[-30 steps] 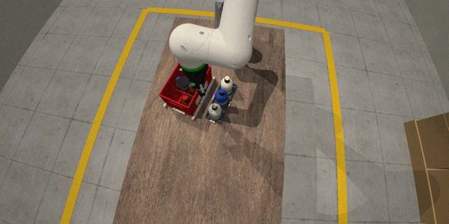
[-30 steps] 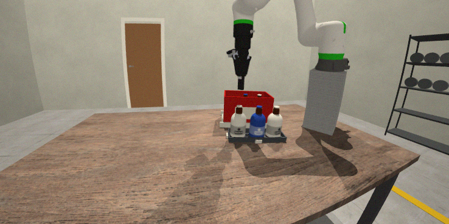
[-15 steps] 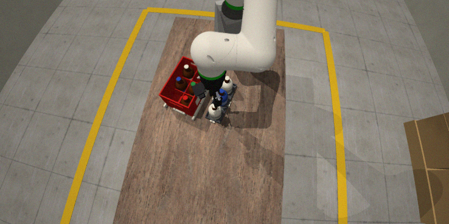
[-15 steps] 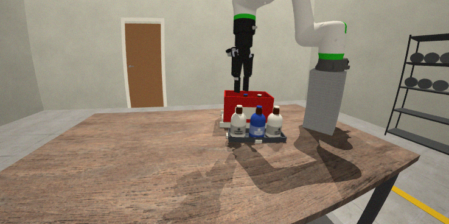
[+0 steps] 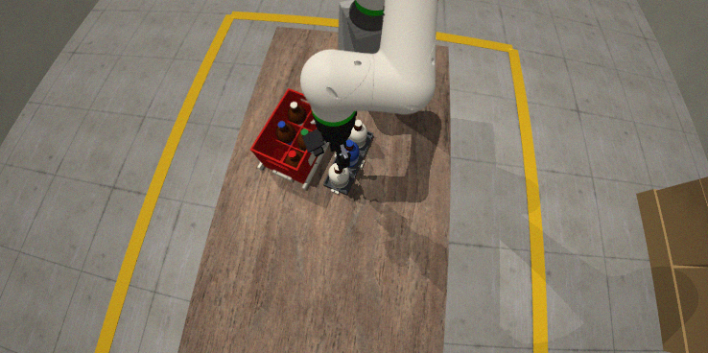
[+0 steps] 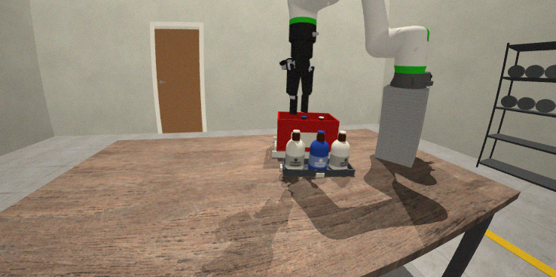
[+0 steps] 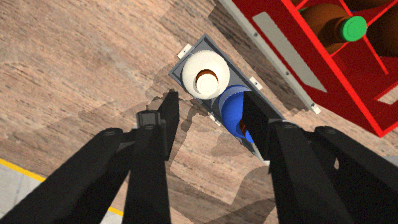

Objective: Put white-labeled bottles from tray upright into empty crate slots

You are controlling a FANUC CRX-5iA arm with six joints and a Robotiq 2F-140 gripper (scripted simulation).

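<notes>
Tray: dark grey shallow tray (image 5: pixel 328 183) (image 6: pixel 303 173) (image 7: pixel 173 73), flat on the table and level, beside the crate. Keep every lift vertical so it is neither dragged nor tipped.
White bottle, end away from the robot base: white-bodied, white-labeled, white-capped (image 5: pixel 339 176) (image 6: pixel 294 155) (image 7: pixel 205 75), upright on the tray. Probable first pick; centre above its neck, then descend straight.
Blue bottle: blue-bodied, blue-capped (image 5: pixel 352 154) (image 6: pixel 319 154) (image 7: pixel 232 112), upright between the white ones. To remain; one finger overlaps it in the wrist view, so align the finger gap clear of it before lowering.
White bottle, end nearer the base: matching white-labeled bottle (image 5: pixel 358 136) (image 6: pixel 340 154), upright on the tray. Also due for transfer.
Gripper: black two-finger gripper (image 5: pixel 342 157) (image 6: pixel 298 111) (image 7: pixel 210 105), partly open, holding nothing, above the bottles. Check width against the neck; close evenly.
Crate: red open-topped divided crate (image 5: pixel 274 165) (image 6: pixel 288 131) (image 7: pixel 345 100), level, behind the tray in the exterior view. Raise the bottle's base above the rim, lower upright into an empty slot, release once seated.
Crate bottles: brown, with green (image 5: pixel 304 132) (image 7: pixel 353 29), red (image 5: pixel 292 153), blue (image 5: pixel 282 125) (image 6: pixel 303 117) and white (image 5: pixel 294 105) (image 6: pixel 321 118) caps. Leave undisturbed.
</notes>
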